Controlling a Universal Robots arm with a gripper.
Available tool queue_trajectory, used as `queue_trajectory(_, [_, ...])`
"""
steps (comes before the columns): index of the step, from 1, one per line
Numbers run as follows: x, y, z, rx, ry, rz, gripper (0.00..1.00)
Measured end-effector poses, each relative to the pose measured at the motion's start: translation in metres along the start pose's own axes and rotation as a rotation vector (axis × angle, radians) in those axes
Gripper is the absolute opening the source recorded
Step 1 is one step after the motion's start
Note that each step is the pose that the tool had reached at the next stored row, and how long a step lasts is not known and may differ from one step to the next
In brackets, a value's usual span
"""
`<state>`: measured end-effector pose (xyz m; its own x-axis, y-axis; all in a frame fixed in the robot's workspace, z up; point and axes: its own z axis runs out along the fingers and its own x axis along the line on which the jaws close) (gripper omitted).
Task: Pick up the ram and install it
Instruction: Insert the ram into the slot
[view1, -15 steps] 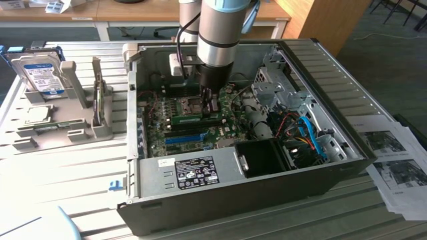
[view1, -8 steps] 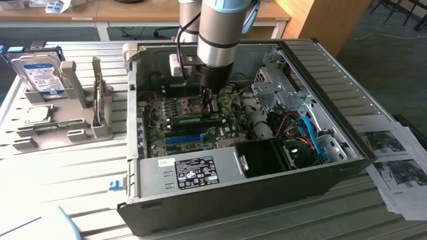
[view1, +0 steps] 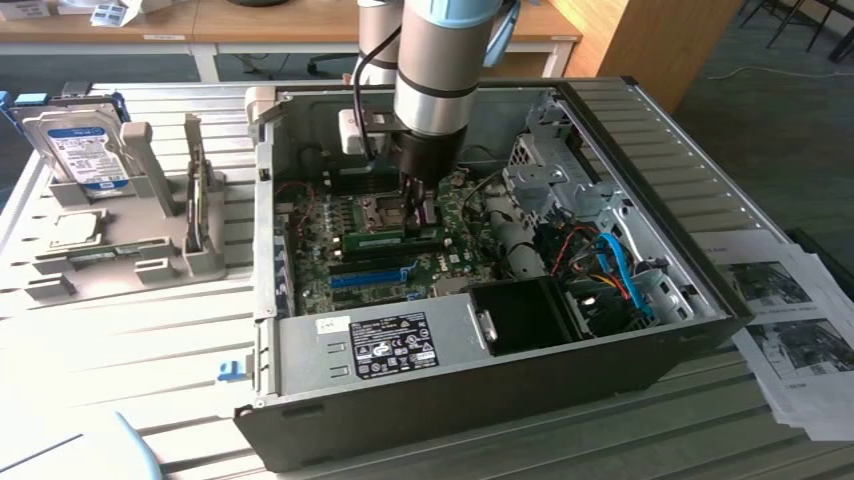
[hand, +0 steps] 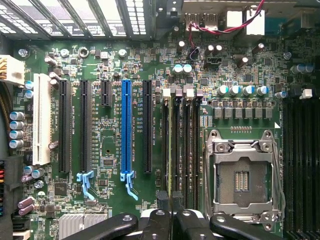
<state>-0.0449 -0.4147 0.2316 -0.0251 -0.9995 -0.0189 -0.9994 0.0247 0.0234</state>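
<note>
The ram (view1: 391, 238) is standing on edge in one of the black memory slots (hand: 186, 150) of the motherboard (hand: 105, 165), just beside the empty CPU socket (hand: 243, 177), inside the open computer case (view1: 667, 180). The gripper (view1: 423, 218) is hanging over the end of the stick towards the exterior view's right. Its fingers (hand: 165, 201) are drawn together. I cannot tell whether they are pinching the top edge or only bearing on it. Seating looks like the step in hand. Doing it well is a matter of pressing straight down along the slot and keeping the stick upright rather than rocking it. Checking that the white latches (hand: 178, 91) are closing at the ends is also part of it, since pressure at one end alone risks leaving the far end raised.
</note>
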Motion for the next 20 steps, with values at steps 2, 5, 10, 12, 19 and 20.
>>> queue_trajectory(2, [0.0003,0.0000,0.0001,0.0001,-0.0003,0.000,0.11])
queue_trajectory(5, [0.0010,0.0000,0.0000,0.0000,0.0000,0.000,0.11])
queue_trajectory(10, [0.0011,-0.0001,0.0014,0.0010,0.0001,0.000,0.11])
queue_trajectory(12, [0.0011,-0.0001,0.0018,0.0013,0.0002,0.000,0.11])
queue_trajectory(19, [0.0011,-0.0001,0.0035,0.0018,0.0001,0.000,0.11])
queue_trajectory(20, [0.0011,-0.0001,0.0035,0.0019,0.0000,0.000,0.11])
